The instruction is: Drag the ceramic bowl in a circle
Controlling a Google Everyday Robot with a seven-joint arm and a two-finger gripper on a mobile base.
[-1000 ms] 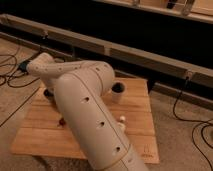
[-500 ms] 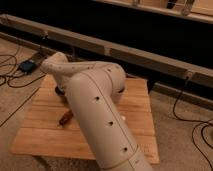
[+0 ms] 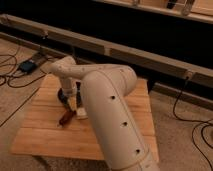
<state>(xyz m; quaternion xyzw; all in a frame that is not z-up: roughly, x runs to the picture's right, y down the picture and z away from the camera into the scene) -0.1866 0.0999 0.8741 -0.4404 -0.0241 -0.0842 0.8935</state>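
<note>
One ceramic bowl (image 3: 64, 94), dark, sits directly under the gripper (image 3: 69, 98) on one wooden table (image 3: 45, 132). One reddish-brown object (image 3: 65, 118) and one white block (image 3: 81, 114) lie just beside it.

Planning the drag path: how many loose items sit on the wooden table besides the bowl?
2 visible: a small reddish-brown object near the table's left-middle, and a small white block just right of it. The gripper hangs over the dark ceramic bowl. The white arm may hide more.
</note>
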